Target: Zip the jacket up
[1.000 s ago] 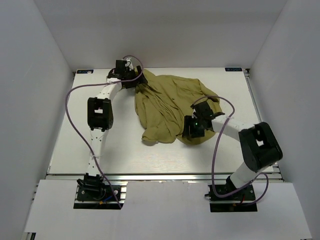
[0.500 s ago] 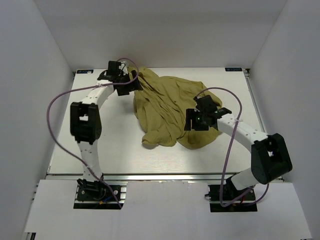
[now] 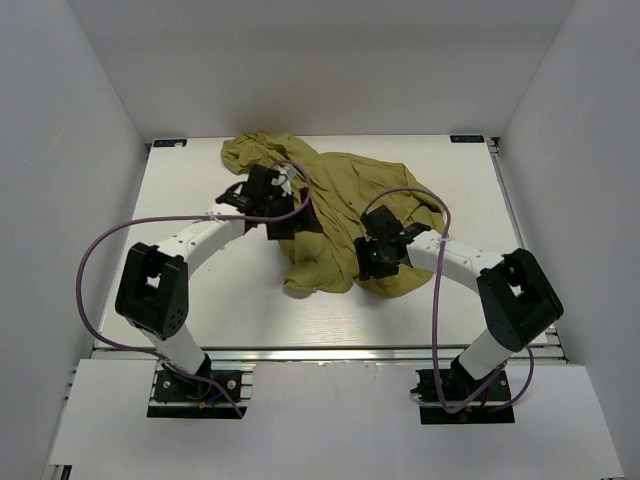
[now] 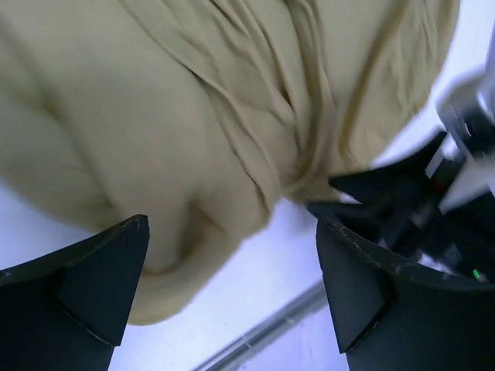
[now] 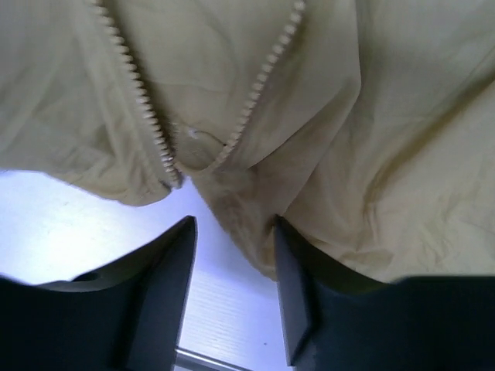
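The olive-yellow jacket (image 3: 335, 210) lies rumpled in the middle of the table, with one part spread toward the back left. My left gripper (image 3: 292, 218) hovers over the jacket's left half, its jaws wide apart and empty; the left wrist view (image 4: 232, 224) shows folded fabric (image 4: 193, 100) beyond the fingers. My right gripper (image 3: 371, 264) is at the jacket's near right edge. In the right wrist view (image 5: 233, 224) it is open, with a fabric fold (image 5: 247, 209) reaching down between the fingers. Two rows of zipper teeth (image 5: 131, 77) run apart above it.
The white table (image 3: 180, 290) has a metal rail (image 3: 330, 345) along its near edge. White walls enclose the left, right and back. The right arm's black wrist (image 4: 433, 224) shows at the right of the left wrist view. Purple cables loop over both arms.
My left gripper has left the jacket's back left corner and swung toward the middle, over the fabric. That part of the jacket now lies spread at the back left. My right gripper shifted only slightly.
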Tool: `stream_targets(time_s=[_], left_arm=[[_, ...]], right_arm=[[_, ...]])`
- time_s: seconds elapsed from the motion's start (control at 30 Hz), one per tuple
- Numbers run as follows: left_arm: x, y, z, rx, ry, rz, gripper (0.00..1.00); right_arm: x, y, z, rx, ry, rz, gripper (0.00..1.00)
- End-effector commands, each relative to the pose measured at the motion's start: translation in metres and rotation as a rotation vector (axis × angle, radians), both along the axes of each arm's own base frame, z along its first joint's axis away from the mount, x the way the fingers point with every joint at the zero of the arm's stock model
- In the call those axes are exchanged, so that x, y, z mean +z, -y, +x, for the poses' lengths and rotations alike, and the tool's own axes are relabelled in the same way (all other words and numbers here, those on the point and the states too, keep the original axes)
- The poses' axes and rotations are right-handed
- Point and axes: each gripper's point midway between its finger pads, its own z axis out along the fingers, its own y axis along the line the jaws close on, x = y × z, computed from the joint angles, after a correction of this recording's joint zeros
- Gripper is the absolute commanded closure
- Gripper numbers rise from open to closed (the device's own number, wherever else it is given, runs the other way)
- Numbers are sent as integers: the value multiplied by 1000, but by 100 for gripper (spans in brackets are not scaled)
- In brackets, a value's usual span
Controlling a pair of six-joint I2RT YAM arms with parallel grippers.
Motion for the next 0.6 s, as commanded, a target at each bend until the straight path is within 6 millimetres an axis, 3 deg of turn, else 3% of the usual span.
stream_targets(time_s=[0.0,0.07,0.1,0.2,0.37,0.47,0.57], left_arm=[[0,28,-16,-52,-32,-112,2],[-9,36,-17,-74,-64,-125,2],[-10,39,-16,-84,-64,-129,2],[-20,47,-20,-109,-88,-122,2],[-47,42,-30,-116,-137,-81,2],[-69,31,-35,-105,-181,-3,2],[-92,15,-46,-79,-246,82,2]], right_arm=[[-3,-1,3,-5,16,-24,52],[-13,1,-5,0,-6,-28,61],[-15,1,-6,5,-11,-22,74],[-20,7,-15,14,-32,-37,92],[-27,27,-35,-7,-61,-79,100],[-21,38,-43,-27,-61,-104,100],[-1,51,-48,-47,-33,-125,100]])
